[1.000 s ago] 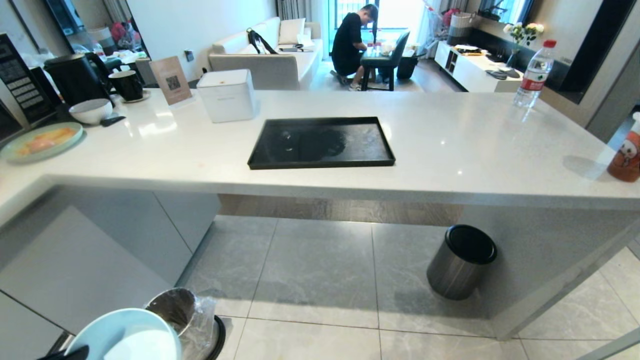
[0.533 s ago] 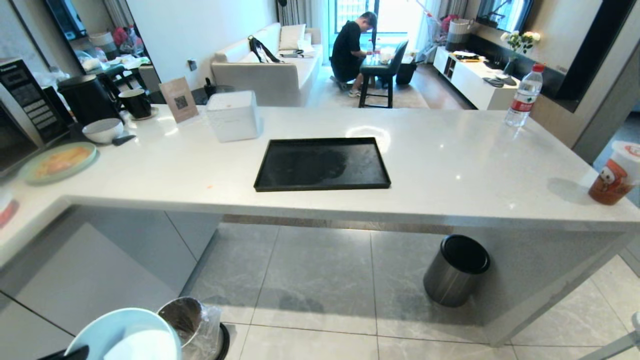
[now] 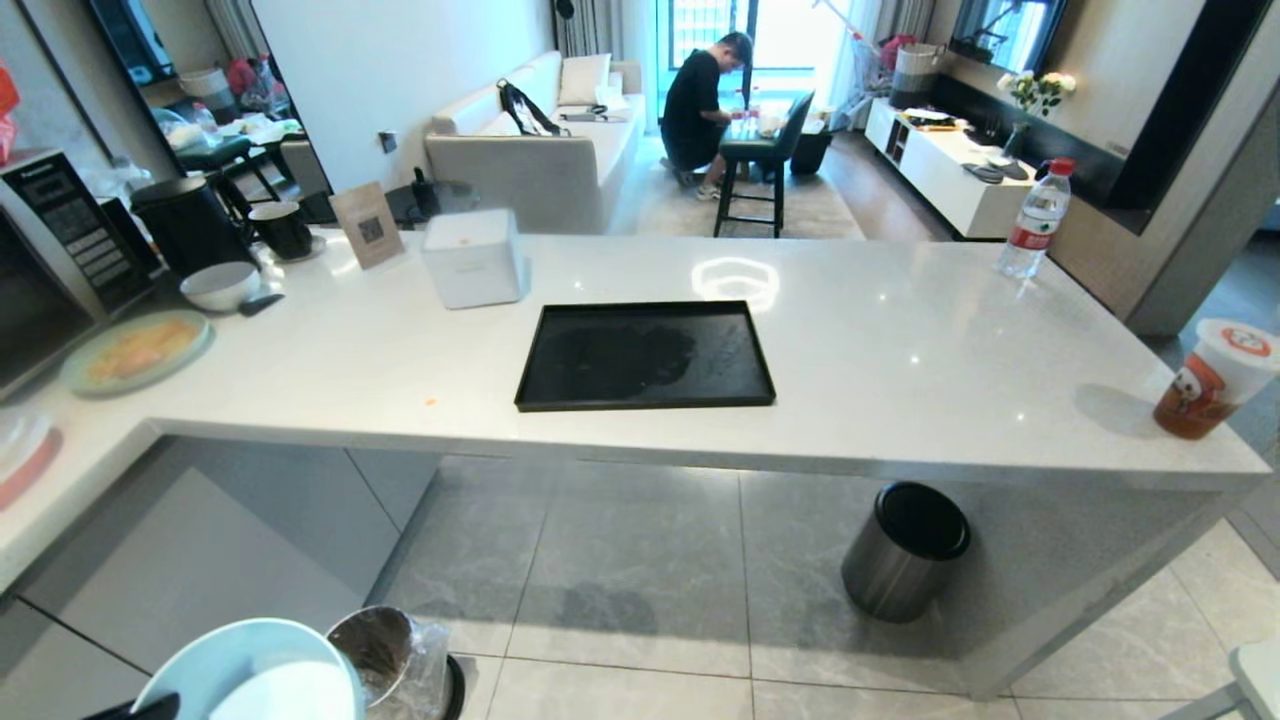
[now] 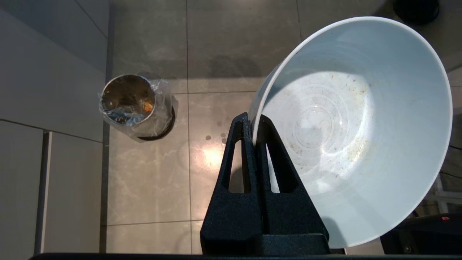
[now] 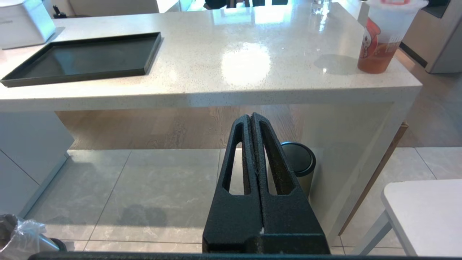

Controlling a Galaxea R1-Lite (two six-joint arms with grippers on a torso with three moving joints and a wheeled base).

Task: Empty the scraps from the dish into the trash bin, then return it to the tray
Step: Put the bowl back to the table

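My left gripper (image 4: pixel 252 121) is shut on the rim of the dish (image 4: pixel 357 126), a pale blue bowl holding only crumbs and smears. In the head view the dish (image 3: pixel 250 672) shows at the bottom left, high above the floor. The trash bin (image 4: pixel 131 104), steel with a crinkled clear liner, stands on the floor tiles off to one side of the dish; orange scraps (image 4: pixel 148 106) lie inside it. In the head view the trash bin (image 3: pixel 385 655) is just right of the dish. The black tray (image 3: pixel 645 355) lies bare on the white counter. My right gripper (image 5: pixel 251 116) is shut on nothing, parked high before the counter.
A steel cylinder with a black top (image 3: pixel 905 550) stands under the counter (image 3: pixel 900 360). On it are a white box (image 3: pixel 472 257), a water bottle (image 3: pixel 1035 220), an orange drink cup (image 3: pixel 1215 378), a white bowl (image 3: pixel 220 286) and a plate of food (image 3: pixel 138 350). A person sits far behind.
The whole head view has shifted: the counter and tray sit lower in it and more of the counter top shows, so the camera has risen. The dish stays held in the same place.
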